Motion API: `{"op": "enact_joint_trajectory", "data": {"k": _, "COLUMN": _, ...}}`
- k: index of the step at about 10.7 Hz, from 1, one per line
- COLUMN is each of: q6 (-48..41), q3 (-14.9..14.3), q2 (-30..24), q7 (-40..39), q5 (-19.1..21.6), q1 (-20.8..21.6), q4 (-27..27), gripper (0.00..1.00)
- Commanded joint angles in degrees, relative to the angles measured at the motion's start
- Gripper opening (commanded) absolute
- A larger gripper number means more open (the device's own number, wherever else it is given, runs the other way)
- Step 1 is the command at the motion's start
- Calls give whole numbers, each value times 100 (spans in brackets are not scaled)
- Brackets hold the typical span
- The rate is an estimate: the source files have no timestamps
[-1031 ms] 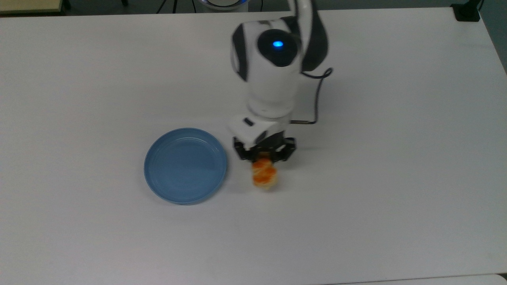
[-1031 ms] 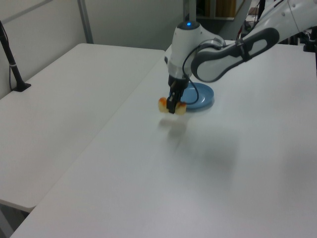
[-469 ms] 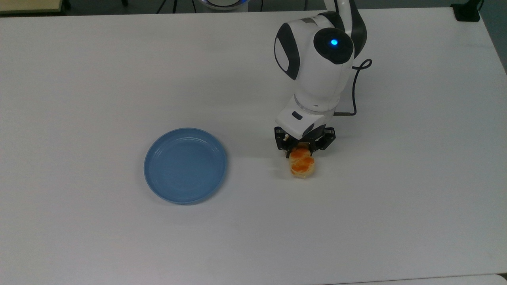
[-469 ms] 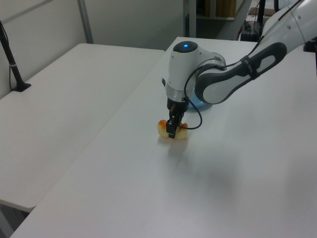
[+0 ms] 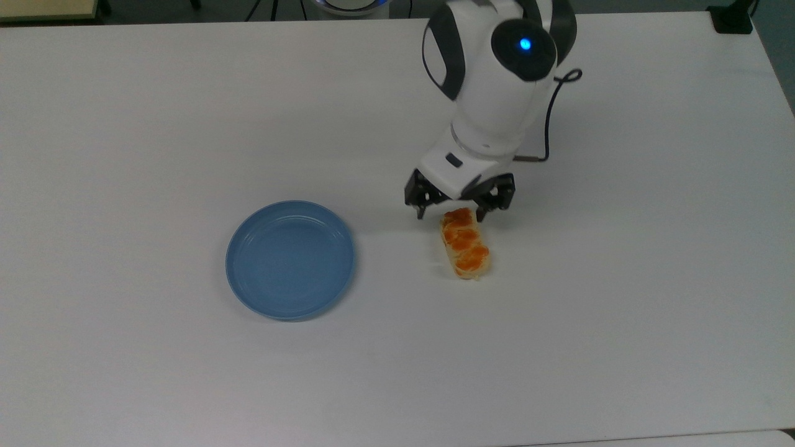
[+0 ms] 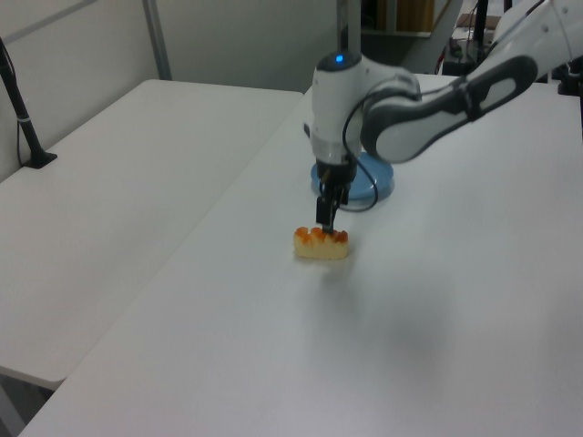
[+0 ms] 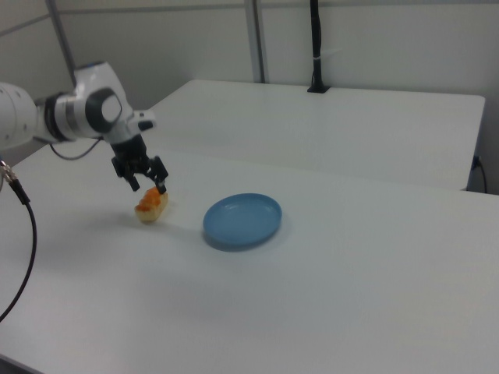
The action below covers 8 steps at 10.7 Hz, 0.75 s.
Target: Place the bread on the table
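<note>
Bread (image 5: pixel 464 244) lying flat on the table (image 5: pixel 621 310), glazed bumps up, well apart from the blue plate (image 5: pixel 290 259) toward the top view's right. Resting clear of the plate's rim in the left view too (image 6: pixel 321 244), long side down, nothing propping it. Task's placement looking done, judged from how the pastry sits.

Gripper (image 5: pixel 458 208) hanging just above the far end of the bread, fingers spread, pinching nothing. Same reading from the right view (image 7: pixel 143 182): jaws apart, tips above the pastry (image 7: pixel 151 206), not touching it so far as can be told. White arm (image 5: pixel 490 81) rising behind toward the top view's upper edge, black cable (image 5: pixel 549 118) looping beside the wrist.

Handling, as a judgement only: light, so little clamping force needed. Probably soft and crushable if real; possibly a stiff toy, impossible to say from here. Glossy orange-brown top likely slick or sticky, hence poor for contact. Best taken across the narrow width, pads on the two pale long flanks, near the middle of the length to avoid tipping. Oblong shape prone to swinging if pinched at one end. Gentle closure advised, stopping at first firm contact. Matte tabletop unlikely to let it slide by itself.
</note>
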Motion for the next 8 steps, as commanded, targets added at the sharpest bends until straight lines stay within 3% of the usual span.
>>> {"op": "enact_joint_trajectory", "data": {"k": 1, "q6": -1559, "q3": -50, "q2": -1372, "q7": -571, "q5": -35, "q1": -549, "q4": -218, "gripper": 100}}
{"op": "enact_joint_trajectory", "data": {"k": 5, "q6": -2512, "q3": -41, "q2": -2305, "q7": -1073, "q5": 201, "q1": -1366, "q4": -244, "gripper": 100}}
{"op": "enact_joint_trajectory", "data": {"k": 8, "q6": -2505, "q3": -23, "q2": -2482, "q7": -1065, "q5": 290, "q1": -1544, "q4": -288, "gripper": 100}}
